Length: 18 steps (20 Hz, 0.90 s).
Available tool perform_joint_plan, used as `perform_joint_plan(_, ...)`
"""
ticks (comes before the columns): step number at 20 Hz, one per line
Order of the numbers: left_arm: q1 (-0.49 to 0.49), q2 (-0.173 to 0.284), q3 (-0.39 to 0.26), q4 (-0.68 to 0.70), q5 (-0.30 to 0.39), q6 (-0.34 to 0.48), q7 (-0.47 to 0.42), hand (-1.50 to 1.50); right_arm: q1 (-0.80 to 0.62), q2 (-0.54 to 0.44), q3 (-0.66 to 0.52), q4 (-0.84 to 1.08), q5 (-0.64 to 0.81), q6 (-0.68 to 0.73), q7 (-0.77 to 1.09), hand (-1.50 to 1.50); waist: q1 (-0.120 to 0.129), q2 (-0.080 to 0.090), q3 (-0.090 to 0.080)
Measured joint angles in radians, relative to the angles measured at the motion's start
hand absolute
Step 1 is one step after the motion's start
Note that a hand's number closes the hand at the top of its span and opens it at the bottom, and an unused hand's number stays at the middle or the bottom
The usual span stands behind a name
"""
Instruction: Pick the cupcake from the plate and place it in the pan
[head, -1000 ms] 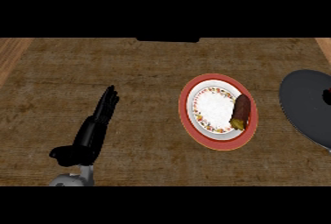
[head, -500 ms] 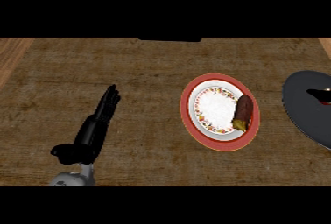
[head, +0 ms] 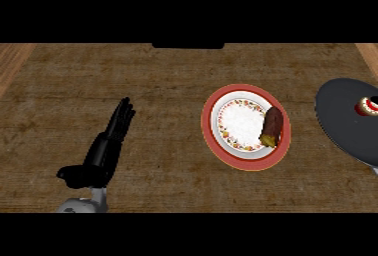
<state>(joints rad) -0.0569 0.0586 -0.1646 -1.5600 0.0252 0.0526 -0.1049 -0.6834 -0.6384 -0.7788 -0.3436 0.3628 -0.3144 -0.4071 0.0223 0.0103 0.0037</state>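
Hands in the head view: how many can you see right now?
1. The left hand lies open on the counter, left of the plate, fingers straight and pointing away. The right hand is out of view.

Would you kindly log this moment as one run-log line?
left hand open, resting on counter | right hand not in view | brown item on plate | pan at right edge

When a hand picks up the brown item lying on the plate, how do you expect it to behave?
The brown item lies on its side at the plate's rim, so a nudge may roll it. It looks small, so probably light. Likely soft, so squeezing may crush it.
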Motion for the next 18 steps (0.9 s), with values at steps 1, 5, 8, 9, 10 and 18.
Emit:
perform_joint_plan(1,-0.001,0.006,0.010,0.008,0.001,-0.002,-0.010,0.00,0.010,-0.009,-0.015,0.001,-0.023,0.034,-0.013,-1.50,-0.004,-0.001,-0.001)
perform_joint_plan(5,0.023,0.011,0.020,0.009,0.004,-0.006,-0.023,0.00,0.086,-0.032,-0.063,-0.002,-0.112,0.200,-0.082,-1.50,-0.018,-0.007,-0.002)
perform_joint_plan(8,0.038,0.022,0.030,0.003,0.005,-0.012,-0.027,0.00,0.154,-0.044,-0.072,-0.024,-0.157,0.338,-0.117,-1.50,-0.026,-0.011,-0.003)
perform_joint_plan(9,0.030,0.026,0.036,0.010,0.007,-0.018,-0.027,0.00,0.174,-0.039,-0.069,-0.038,-0.171,0.368,-0.126,-1.50,-0.028,-0.012,-0.003)
perform_joint_plan(10,0.024,0.016,0.028,0.007,0.000,-0.011,-0.018,0.00,0.194,-0.028,-0.064,-0.052,-0.181,0.389,-0.139,-1.50,-0.028,-0.012,-0.004)
perform_joint_plan(18,0.051,0.009,0.029,-0.021,-0.005,-0.018,-0.006,0.00,0.400,0.057,-0.016,-0.303,-0.273,0.499,-0.155,-1.50,-0.031,-0.014,-0.004)
